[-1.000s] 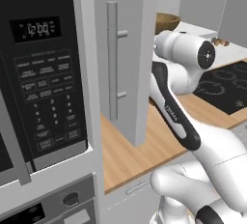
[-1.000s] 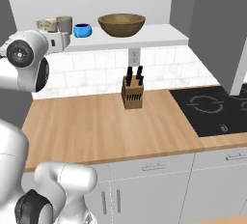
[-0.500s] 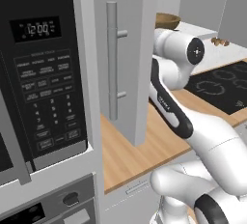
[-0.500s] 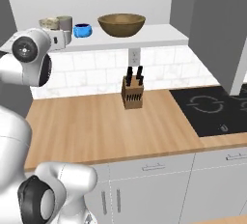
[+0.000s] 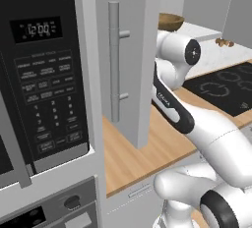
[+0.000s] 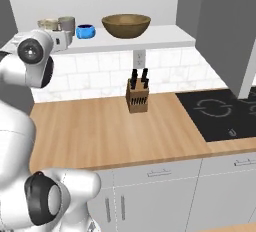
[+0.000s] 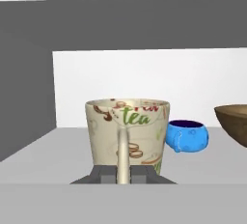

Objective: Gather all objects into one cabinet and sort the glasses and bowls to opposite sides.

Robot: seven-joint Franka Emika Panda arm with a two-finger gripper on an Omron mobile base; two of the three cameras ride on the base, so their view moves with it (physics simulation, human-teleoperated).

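Robot arm (image 5: 206, 128): glossy white shell of rounded, tubular segments. Joints were marked by dark grey to black bands and rings. Round dark end caps sat on the joint housings, each with a small pale mark at the centre. One black curved band on a link carried small white lettering, too small to read. Finger tips (image 7: 103, 175): small, dark grey, blocky, with flat tops.
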